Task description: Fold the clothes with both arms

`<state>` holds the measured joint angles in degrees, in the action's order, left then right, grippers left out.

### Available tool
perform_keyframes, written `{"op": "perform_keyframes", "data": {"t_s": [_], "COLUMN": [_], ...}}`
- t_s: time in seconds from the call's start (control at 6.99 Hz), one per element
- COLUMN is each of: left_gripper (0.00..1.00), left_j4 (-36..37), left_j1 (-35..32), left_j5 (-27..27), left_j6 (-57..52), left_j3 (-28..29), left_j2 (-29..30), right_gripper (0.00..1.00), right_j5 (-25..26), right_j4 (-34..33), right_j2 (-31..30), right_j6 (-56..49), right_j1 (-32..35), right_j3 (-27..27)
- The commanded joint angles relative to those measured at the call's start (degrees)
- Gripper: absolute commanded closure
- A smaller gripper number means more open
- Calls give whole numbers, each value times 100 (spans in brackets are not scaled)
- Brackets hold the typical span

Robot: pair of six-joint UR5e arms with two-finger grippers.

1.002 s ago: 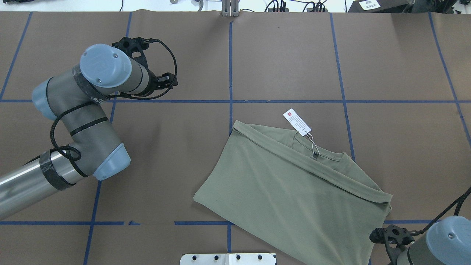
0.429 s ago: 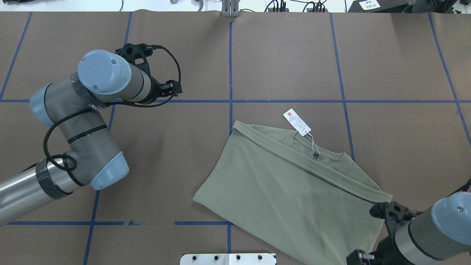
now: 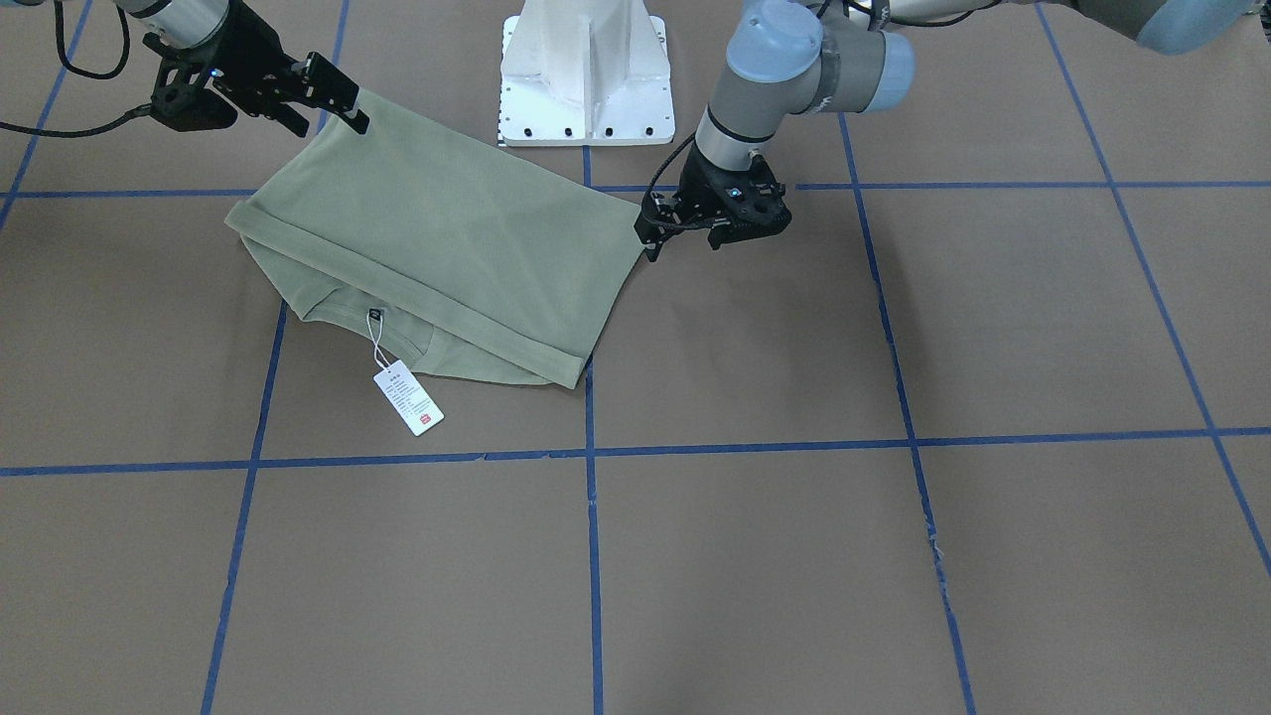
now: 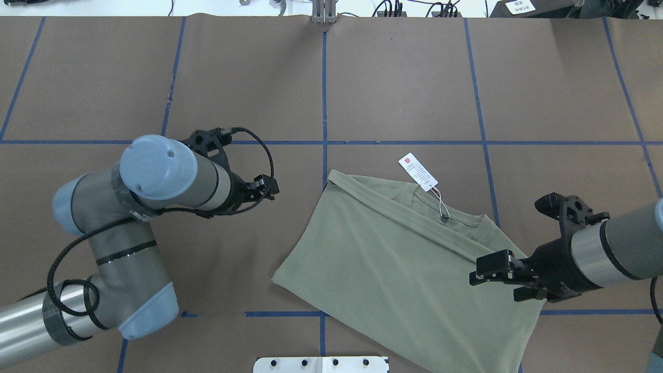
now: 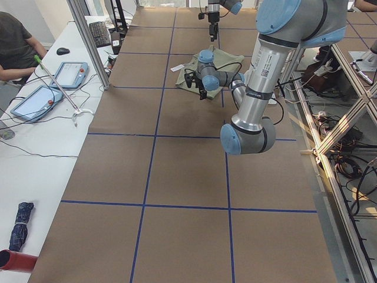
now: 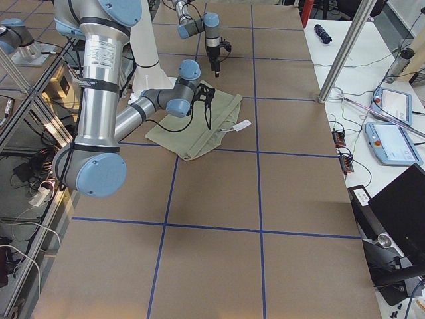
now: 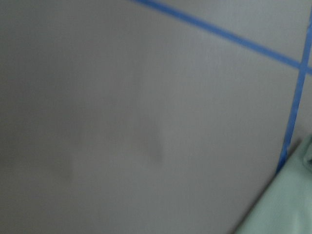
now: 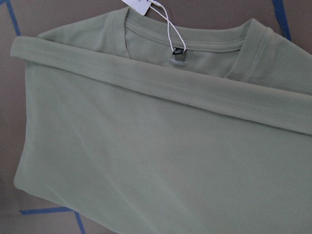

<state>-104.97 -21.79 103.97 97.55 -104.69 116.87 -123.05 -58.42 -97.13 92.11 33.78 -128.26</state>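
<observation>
The sage-green shirt (image 4: pixel 404 269) lies folded flat near the table's front, its ribbed collar and white hang tag (image 4: pixel 418 172) toward the far side. From across the table the shirt (image 3: pixel 447 238) and tag (image 3: pixel 408 397) also show. My right gripper (image 4: pixel 492 280) hovers open over the shirt's right edge, nothing between its fingers; its wrist view is filled by the shirt (image 8: pixel 156 146). My left gripper (image 3: pixel 685 238) stands open just beside the shirt's left corner, apart from the cloth. A shirt corner (image 7: pixel 292 204) shows blurred in the left wrist view.
The white pedestal base (image 3: pixel 586 79) stands just in front of the shirt. Blue tape lines (image 4: pixel 325 93) grid the brown table. A side table with tablets (image 5: pixel 73 73) and a seated person (image 5: pixel 17 47) is off the far side.
My left arm has swung from the far left toward the shirt's left corner. My right arm has come up from the bottom edge over the shirt's right side.
</observation>
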Motion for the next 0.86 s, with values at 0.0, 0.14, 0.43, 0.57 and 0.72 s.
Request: {"op": "perform_keyframes", "data": {"t_s": [0.0,0.14,0.43,0.57,0.72], "left_gripper": [0,1,2,4,8], "left_j4": [-24,-24,-41,-67,-198], "left_j1": [515,588,527,475,465], "left_j5": [-17,-52,-253,-454,-474], "left_j6": [465,528,459,423,371], "left_j3": [28,37,54,167,325], "left_j2": [20,64,82,82,108], "right_gripper": [0,0,0,0,0], "right_j5": [0,0,0,0,0], "right_j4": [6,6,6,6,6], "right_j2": [194,203,203,203,203], "right_j6": [0,0,8,0,8], "right_j1": [147,138,138,138,138], "right_j3": [108,108,99,99,99]}}
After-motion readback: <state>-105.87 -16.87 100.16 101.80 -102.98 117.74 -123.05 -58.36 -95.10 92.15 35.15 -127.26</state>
